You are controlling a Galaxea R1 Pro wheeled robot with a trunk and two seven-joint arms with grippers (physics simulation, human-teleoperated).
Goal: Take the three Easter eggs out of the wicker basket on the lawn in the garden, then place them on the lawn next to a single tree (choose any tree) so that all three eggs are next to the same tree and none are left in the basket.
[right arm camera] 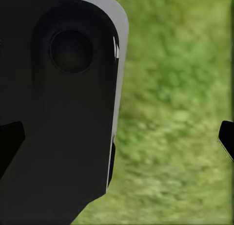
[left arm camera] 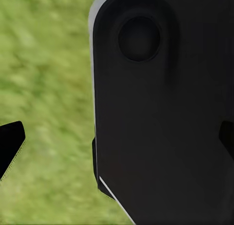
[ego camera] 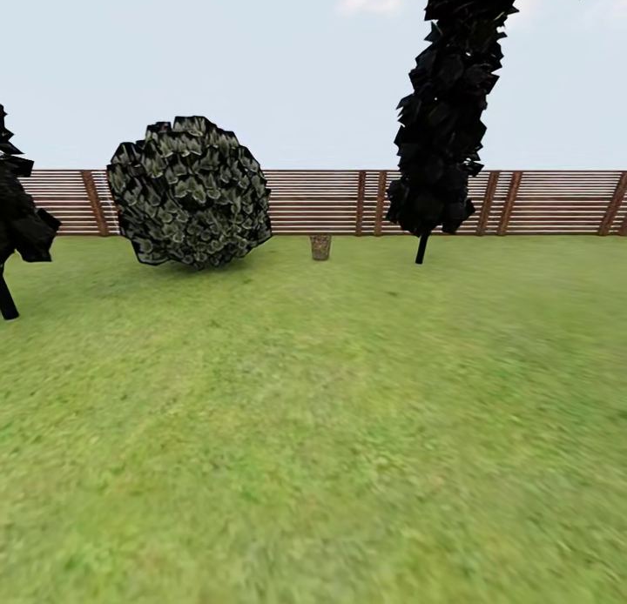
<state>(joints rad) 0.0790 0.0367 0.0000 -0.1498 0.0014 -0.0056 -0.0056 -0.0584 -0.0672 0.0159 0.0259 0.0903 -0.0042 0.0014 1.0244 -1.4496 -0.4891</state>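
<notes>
Grass [ego camera: 313, 465] up close, bare. Basket [ego camera: 320, 246] far off by the fence [ego camera: 557, 202], between bush [ego camera: 190, 191] and conifer [ego camera: 446, 108]. Step: driving to basket. Both grippers' fingertips sit wide apart, holding nothing. Next: close in, then pick 3 eggs.

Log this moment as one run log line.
phase: crossing lawn | basket far ahead by fence | eggs: can't tell | left claw open | right claw open
</notes>
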